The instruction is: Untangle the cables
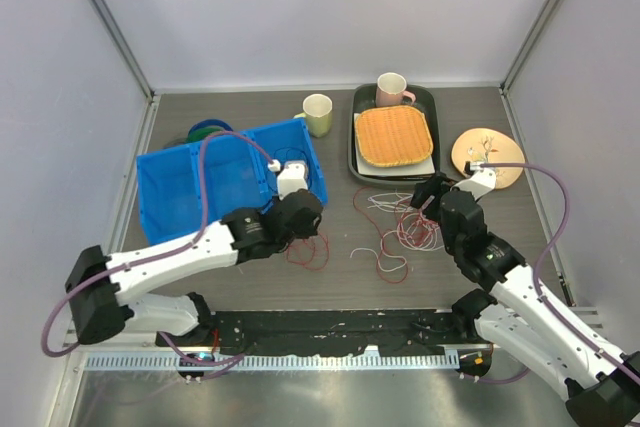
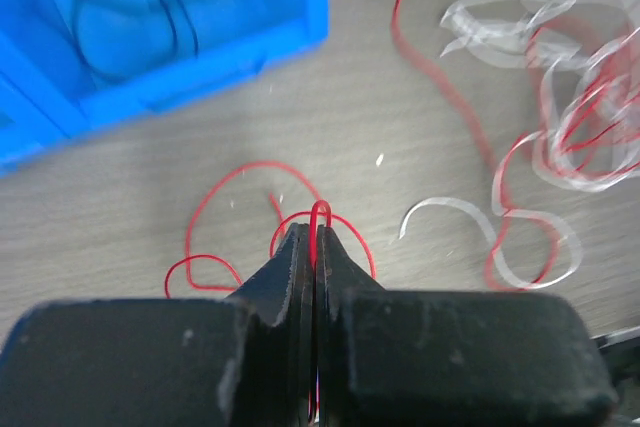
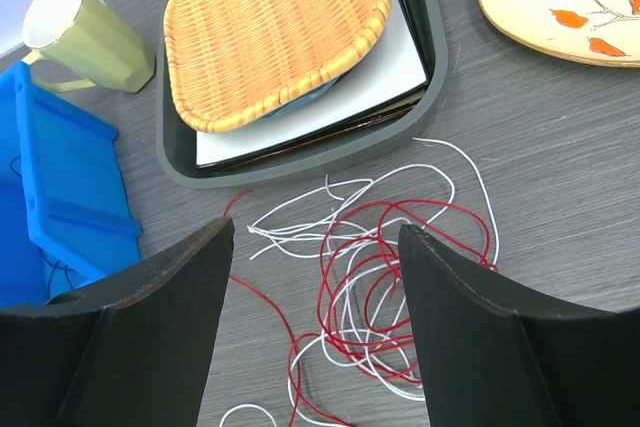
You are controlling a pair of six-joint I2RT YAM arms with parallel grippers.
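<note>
A tangle of red and white cables lies on the table's middle right; it also shows in the right wrist view and the left wrist view. A separate red cable lies in loops by the blue bin. My left gripper is shut on a loop of this red cable, well above the table. My right gripper is open and empty, hovering over the tangle. Dark blue cables lie in the blue bin.
A blue bin stands at the left. A grey tray with a wicker plate and pink mug is at the back. A green mug and a round wooden plate stand nearby.
</note>
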